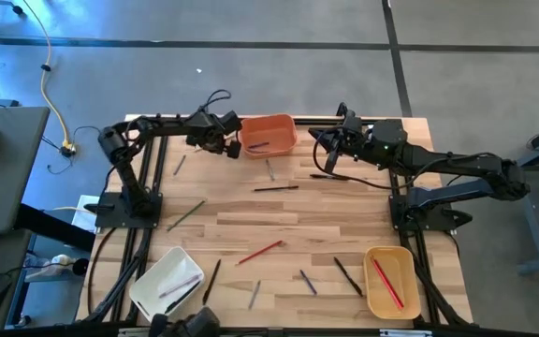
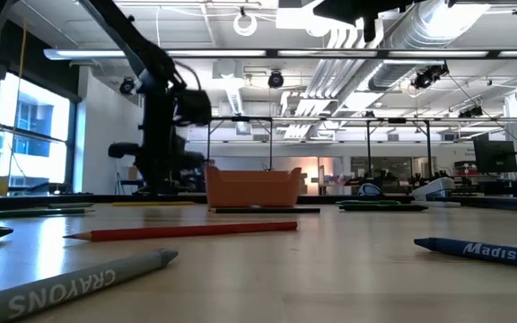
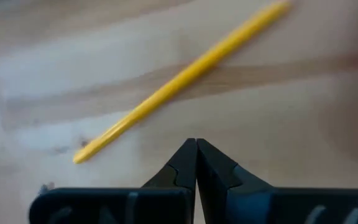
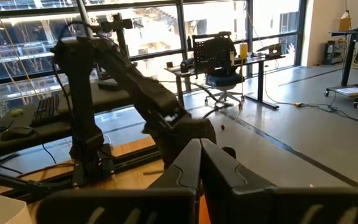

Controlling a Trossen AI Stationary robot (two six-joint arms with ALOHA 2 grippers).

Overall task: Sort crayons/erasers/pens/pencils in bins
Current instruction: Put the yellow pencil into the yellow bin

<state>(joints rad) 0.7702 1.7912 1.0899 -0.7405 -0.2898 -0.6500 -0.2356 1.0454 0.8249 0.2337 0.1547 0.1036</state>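
- The left gripper (image 3: 196, 144) has its fingers pressed together with nothing between them; it hangs over the far left of the tabletop (image 1: 298, 220), just beside the orange bin (image 1: 268, 134), above a slim yellow pencil (image 3: 185, 78) lying slantwise on the wood.
- The right gripper (image 4: 199, 146) also has its fingers closed and empty, raised near the far edge, to the right of the orange bin.
- The orange bin, a shallow rounded tray, holds at least one dark stick.
- The white bin (image 1: 167, 281) at the near left corner holds a few pale grey sticks.
- The tan-yellow bin (image 1: 389, 279) at the near right holds a red pencil (image 1: 387, 284).
- Loose sticks are scattered between the bins: a red pencil (image 2: 182, 231), a grey crayon (image 2: 70, 285) printed "CRAYONS", a blue crayon (image 2: 478, 249), and several dark and grey ones across the middle.
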